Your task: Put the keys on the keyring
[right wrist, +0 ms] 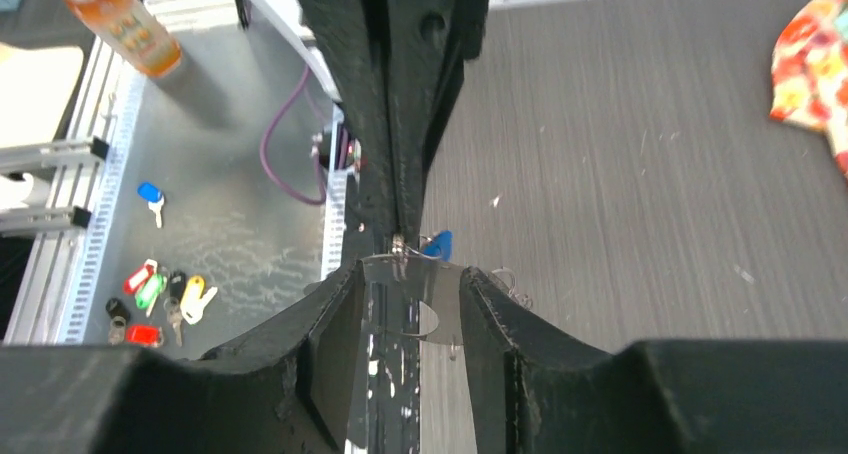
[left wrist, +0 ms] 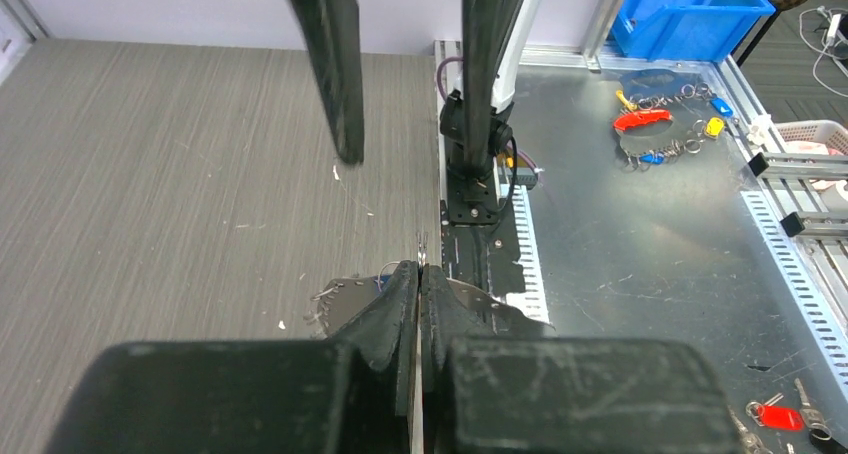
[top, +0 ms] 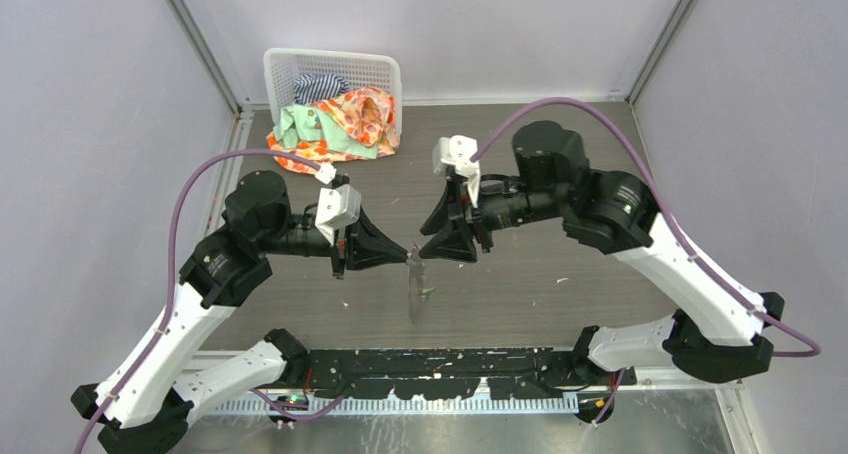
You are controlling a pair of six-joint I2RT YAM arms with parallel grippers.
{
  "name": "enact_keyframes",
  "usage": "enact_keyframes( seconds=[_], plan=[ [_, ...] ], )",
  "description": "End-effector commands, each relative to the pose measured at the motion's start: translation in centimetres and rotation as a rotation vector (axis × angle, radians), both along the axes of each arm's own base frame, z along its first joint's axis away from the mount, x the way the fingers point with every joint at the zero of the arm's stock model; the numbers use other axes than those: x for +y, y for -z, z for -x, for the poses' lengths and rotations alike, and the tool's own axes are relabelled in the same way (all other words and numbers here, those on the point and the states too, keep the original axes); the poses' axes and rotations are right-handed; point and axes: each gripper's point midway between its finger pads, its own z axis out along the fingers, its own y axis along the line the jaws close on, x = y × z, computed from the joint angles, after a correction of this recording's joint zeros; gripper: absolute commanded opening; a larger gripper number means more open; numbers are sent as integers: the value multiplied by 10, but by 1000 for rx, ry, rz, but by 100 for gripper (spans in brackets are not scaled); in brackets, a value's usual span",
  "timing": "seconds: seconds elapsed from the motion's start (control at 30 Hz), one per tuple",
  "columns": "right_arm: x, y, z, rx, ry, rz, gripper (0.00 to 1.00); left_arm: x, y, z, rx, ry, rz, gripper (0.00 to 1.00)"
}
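My left gripper (top: 406, 255) is shut on the top of the keyring (top: 414, 286), a thin silvery loop that hangs edge-on below it over the table. In the left wrist view the jaws (left wrist: 421, 272) pinch its wire, and its beaded fringe (left wrist: 325, 299) shows behind. My right gripper (top: 430, 241) faces the left one, open, with its fingers on either side of the ring (right wrist: 415, 299). The right gripper (right wrist: 410, 274) holds nothing. The blue key head (right wrist: 437, 244) sits by the ring's top. A small green speck (top: 428, 293), perhaps the green key, hangs beside the ring.
A white basket (top: 290, 64) with coloured cloths (top: 345, 124) stands at the back left. Spare tagged keys (right wrist: 160, 294) and rings (left wrist: 660, 124) lie on the metal bench off the table. A blue bin (left wrist: 690, 14) and an orange bottle (right wrist: 110, 19) stand there too.
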Motion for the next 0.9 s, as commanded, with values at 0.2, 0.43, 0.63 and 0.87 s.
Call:
enact_keyframes(
  seconds=[0.2,0.43,0.63,0.87],
  plan=[
    [8,9,-6,-14,-43,84,38,2,-14,-2,-6,-12,-25,1],
    [12,12,-5,-2,-64,95,27,3,-14,-1,-16,-10,-25,1],
    [14,16,-7,19,-51,104,34,1,-16,-4,-24,-17,-19,0],
    [18,19,-10,25,-39,102,33,0,-20,-4,-32,-15,-6,1]
  ],
)
